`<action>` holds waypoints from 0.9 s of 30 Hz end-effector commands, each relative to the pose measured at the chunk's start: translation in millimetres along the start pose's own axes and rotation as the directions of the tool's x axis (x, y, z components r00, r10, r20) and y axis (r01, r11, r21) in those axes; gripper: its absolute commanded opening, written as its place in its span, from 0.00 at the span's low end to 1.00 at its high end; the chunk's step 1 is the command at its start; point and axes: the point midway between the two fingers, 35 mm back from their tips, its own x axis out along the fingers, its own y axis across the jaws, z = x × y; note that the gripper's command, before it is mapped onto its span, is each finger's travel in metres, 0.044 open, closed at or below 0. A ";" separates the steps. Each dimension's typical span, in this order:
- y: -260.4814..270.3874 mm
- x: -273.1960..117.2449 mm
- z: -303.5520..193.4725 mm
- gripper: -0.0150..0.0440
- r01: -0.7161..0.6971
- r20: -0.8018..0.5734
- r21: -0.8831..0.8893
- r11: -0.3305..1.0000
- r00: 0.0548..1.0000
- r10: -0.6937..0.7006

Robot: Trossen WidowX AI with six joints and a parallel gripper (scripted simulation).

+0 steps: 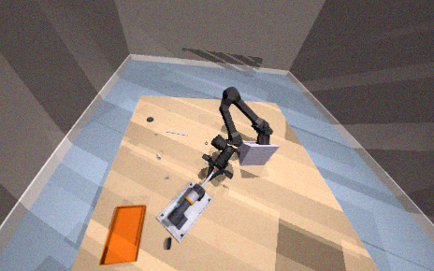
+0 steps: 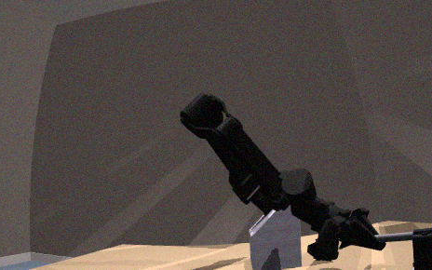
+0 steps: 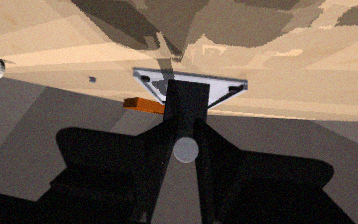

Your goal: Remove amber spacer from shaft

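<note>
the top view shows the whole layout, going from left to right: an orange tray (image 1: 123,234) lies flat on the worktop (image 1: 267,224), then a grey base plate (image 1: 185,211) carries the dark housing (image 1: 179,212), and an amber spacer (image 1: 190,199) sits on the line of the shaft, between the dark housing and a smaller dark part nearer the arm. from there the thin shaft (image 1: 207,181) runs up and to the right into the hand (image 1: 214,175), and behind it the arm rises from a pale block (image 1: 256,153). only this view shows the spacer and the tray together.

the exterior view shows the scene from the side: the pale block (image 2: 276,239) is on the left, the hand (image 2: 378,238) is low over the worktop, and the shaft (image 2: 396,236) goes level from it to the right, into a dark support (image 2: 426,249) at the frame edge. the spacer is not seen here.

the wrist view looks along the shaft. its round grey end (image 3: 186,150) lies between the two dark fingers, which are closed on it with only a narrow gap. straight ahead stands the housing (image 3: 186,100) on its base plate (image 3: 225,87), and a bit of the orange tray (image 3: 142,104) shows to its left.
</note>
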 end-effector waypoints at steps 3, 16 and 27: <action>-0.3 -1.4 0.6 0.25 0.001 0.000 -0.003 1.000 1.000 -0.001; -0.3 -2.8 1.5 0.25 0.001 0.001 -0.003 1.000 1.000 -0.001; -0.4 -4.1 2.2 0.25 0.001 0.001 -0.003 1.000 1.000 -0.001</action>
